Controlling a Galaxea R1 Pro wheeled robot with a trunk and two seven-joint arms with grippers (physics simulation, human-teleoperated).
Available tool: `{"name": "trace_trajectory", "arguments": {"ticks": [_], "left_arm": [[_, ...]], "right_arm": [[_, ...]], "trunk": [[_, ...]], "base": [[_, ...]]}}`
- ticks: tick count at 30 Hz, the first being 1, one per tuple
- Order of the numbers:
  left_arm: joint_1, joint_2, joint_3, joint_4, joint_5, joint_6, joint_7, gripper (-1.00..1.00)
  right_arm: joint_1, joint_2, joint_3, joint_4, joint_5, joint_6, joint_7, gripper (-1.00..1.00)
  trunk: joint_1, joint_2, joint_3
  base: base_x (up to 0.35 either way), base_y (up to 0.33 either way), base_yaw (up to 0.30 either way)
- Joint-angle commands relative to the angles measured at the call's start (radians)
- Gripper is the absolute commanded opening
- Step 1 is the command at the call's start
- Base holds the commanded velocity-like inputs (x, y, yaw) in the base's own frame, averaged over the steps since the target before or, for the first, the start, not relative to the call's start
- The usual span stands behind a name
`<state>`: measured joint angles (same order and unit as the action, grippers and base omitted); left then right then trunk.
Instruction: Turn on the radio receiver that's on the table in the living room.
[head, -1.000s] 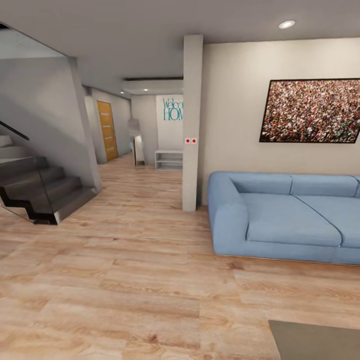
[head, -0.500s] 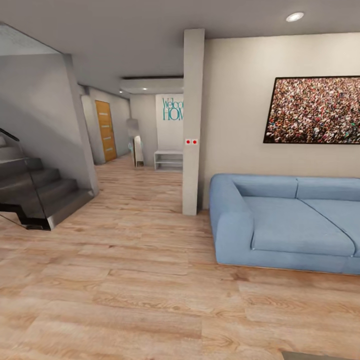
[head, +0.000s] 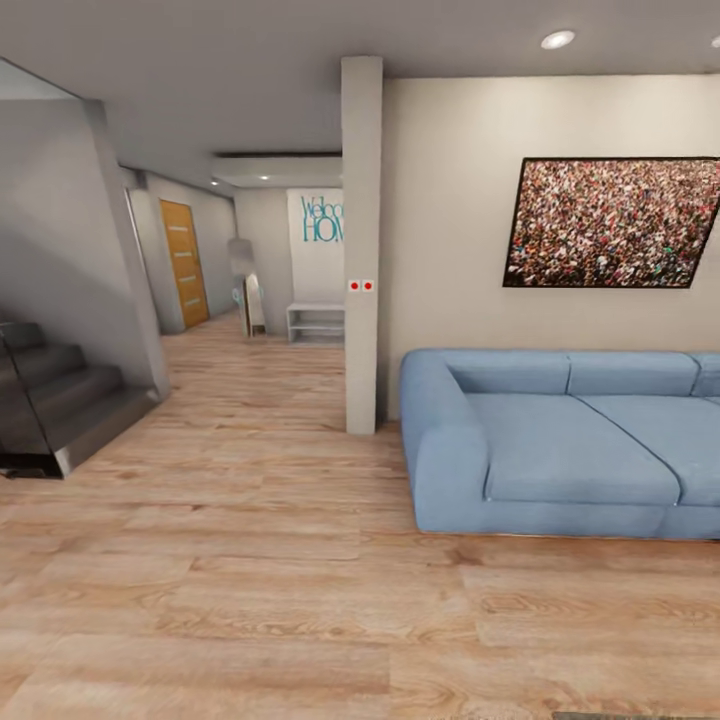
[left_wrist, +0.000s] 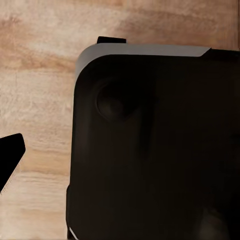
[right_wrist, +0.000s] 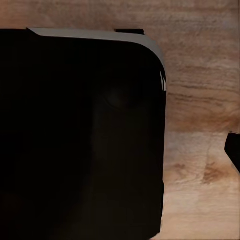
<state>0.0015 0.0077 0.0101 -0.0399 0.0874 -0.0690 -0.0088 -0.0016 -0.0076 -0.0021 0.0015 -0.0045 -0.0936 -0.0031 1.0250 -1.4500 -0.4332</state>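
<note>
Head view: living room with light plank floor (head: 250, 600). Blue sofa (head: 560, 450) at right of frame, framed crowd picture (head: 610, 222) above it. Grey pillar (head: 361, 240) at centre; dark staircase (head: 55, 410) at left edge; hallway with orange door (head: 183, 262) behind. A sliver of tabletop (head: 640, 716) at the bottom right edge. Wrist views: dark robot body (left_wrist: 155, 150) over floor; state of fingers cannot be told.
</note>
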Motion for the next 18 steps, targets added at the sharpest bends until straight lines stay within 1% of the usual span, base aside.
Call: {"name": "trace_trajectory", "arguments": {"ticks": [1,18], "left_arm": [[0.0,0.0,0.0,0.0,0.0,0.0,0.0,1.0],[0.0,0.0,0.001,0.0,0.0,0.0,0.0,1.0]], "right_arm": [[0.0,0.0,0.0,0.0,0.0,0.0,0.0,1.0],[0.0,0.001,0.001,0.0,0.0,0.0,0.0,1.0]], "trunk": [[0.0,0.0,0.001],[0.0,0.0,0.011]], "base": [[0.001,0.0,-0.261],[0.0,0.0,-0.263]]}}
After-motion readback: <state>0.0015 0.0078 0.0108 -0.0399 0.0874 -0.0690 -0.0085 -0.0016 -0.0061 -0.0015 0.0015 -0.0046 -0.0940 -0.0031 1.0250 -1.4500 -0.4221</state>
